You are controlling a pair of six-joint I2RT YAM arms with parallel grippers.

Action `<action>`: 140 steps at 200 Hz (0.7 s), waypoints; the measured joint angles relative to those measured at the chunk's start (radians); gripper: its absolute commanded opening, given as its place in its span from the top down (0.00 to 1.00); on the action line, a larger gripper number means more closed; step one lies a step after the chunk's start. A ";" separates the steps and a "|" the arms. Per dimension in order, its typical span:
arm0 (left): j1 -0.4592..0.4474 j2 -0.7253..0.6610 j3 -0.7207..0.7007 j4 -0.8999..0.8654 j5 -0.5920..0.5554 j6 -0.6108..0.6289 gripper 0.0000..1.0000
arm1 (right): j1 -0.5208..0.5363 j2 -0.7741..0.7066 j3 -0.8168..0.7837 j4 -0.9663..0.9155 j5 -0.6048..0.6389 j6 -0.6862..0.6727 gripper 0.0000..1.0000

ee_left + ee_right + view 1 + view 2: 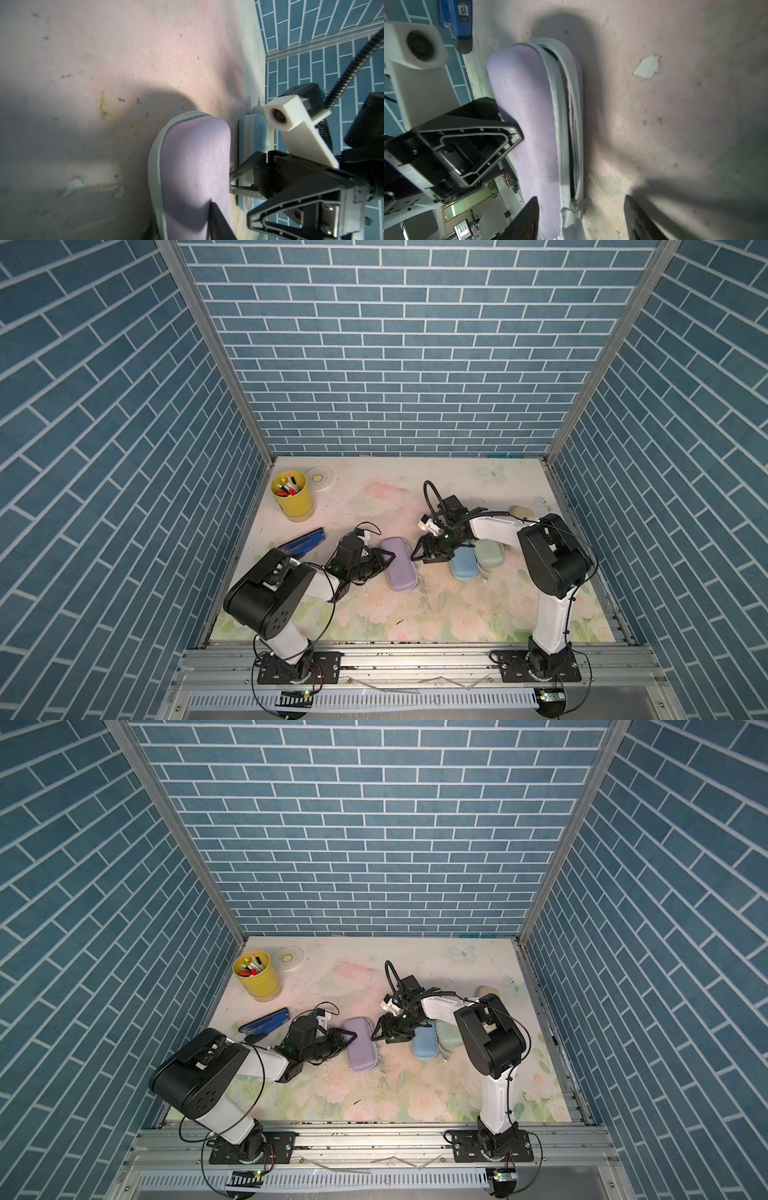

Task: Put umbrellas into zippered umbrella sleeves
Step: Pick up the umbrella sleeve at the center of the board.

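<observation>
Left claw (388, 562): black fingers sit at the left long edge of the lilac sleeve (400, 568), an oblong round-cornered fabric zip case, with one finger over its top. I cannot tell whether they clamp it.
Right claw (416, 553): fingers spread wide and holding nothing, just right of the lilac sleeve's upper half. In the right wrist view the metal zip pull (581, 204) shows between them.
Place of lilac sleeve: flat on the floral table mat (415, 614), centre of the frame in both top views.
Zip of lilac sleeve: partly undone, with a dark gap along one long side.
Light blue zip sleeve (463, 566): right of centre, partly under the right arm.
Mint green zip sleeve (489, 553): just beside the blue one, on its right.
Beige rounded item (521, 512): right side, mostly hidden by the arm.
Yellow cup of pens (293, 499): upper left of the mat.
Dark blue stapler (307, 540): left, below the cup.
White tape roll (319, 478): just right of the cup.
</observation>
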 measured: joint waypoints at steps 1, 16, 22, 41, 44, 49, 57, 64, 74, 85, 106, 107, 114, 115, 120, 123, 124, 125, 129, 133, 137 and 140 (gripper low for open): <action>0.000 0.001 -0.001 0.003 0.000 -0.001 0.72 | 0.000 0.001 0.000 0.000 0.000 0.000 0.35; 0.004 0.035 -0.018 0.078 0.009 -0.017 0.73 | 0.017 0.012 0.001 0.018 -0.026 0.001 0.37; 0.005 0.055 -0.023 0.114 0.014 -0.027 0.74 | 0.024 0.018 0.002 0.027 -0.037 0.001 0.38; 0.005 0.131 -0.032 0.251 0.027 -0.070 0.77 | 0.053 0.050 0.013 0.069 -0.079 0.019 0.44; 0.005 0.142 -0.033 0.271 0.029 -0.074 0.77 | 0.058 0.055 0.015 0.074 -0.084 0.024 0.45; 0.007 0.161 -0.035 0.306 0.029 -0.085 0.77 | 0.062 0.059 0.018 0.080 -0.087 0.031 0.47; 0.010 0.181 -0.038 0.345 0.029 -0.097 0.77 | 0.063 0.063 0.020 0.089 -0.089 0.043 0.51; 0.010 0.196 -0.038 0.373 0.028 -0.105 0.77 | 0.063 0.068 0.020 0.098 -0.090 0.057 0.55; 0.010 0.207 -0.038 0.395 0.024 -0.114 0.77 | 0.063 0.073 0.019 0.116 -0.093 0.083 0.61; 0.009 0.212 -0.038 0.406 0.018 -0.118 0.77 | 0.063 0.076 0.010 0.147 -0.099 0.109 0.68; 0.009 0.211 -0.037 0.408 0.011 -0.123 0.70 | 0.060 0.066 -0.027 0.223 -0.116 0.172 0.81; 0.009 0.210 -0.037 0.407 0.011 -0.123 0.69 | 0.059 0.066 -0.029 0.226 -0.117 0.173 0.81; 0.009 0.204 -0.036 0.400 0.010 -0.123 0.61 | 0.056 0.058 -0.051 0.263 -0.122 0.194 0.84; 0.009 0.203 -0.036 0.399 0.010 -0.123 0.60 | 0.055 0.056 -0.056 0.274 -0.123 0.196 0.84; 0.009 0.197 -0.035 0.389 0.010 -0.126 0.54 | 0.054 0.051 -0.072 0.300 -0.125 0.216 0.86; 0.010 0.191 -0.035 0.382 0.010 -0.126 0.50 | 0.053 0.047 -0.082 0.316 -0.127 0.220 0.86; 0.010 0.188 -0.035 0.378 0.010 -0.129 0.49 | 0.053 0.045 -0.087 0.324 -0.128 0.224 0.86; 0.010 0.187 -0.035 0.375 0.010 -0.131 0.48 | 0.053 0.045 -0.089 0.327 -0.129 0.227 0.87; 0.013 0.175 -0.036 0.363 0.012 -0.131 0.44 | 0.052 0.036 -0.102 0.349 -0.129 0.239 0.88; 0.016 0.163 -0.037 0.358 0.015 -0.144 0.41 | 0.050 0.028 -0.115 0.370 -0.128 0.249 0.88; 0.020 0.147 -0.038 0.343 0.021 -0.145 0.38 | 0.048 0.020 -0.126 0.387 -0.123 0.263 0.89; 0.023 0.135 -0.039 0.335 0.022 -0.152 0.35 | 0.047 0.013 -0.135 0.400 -0.119 0.271 0.89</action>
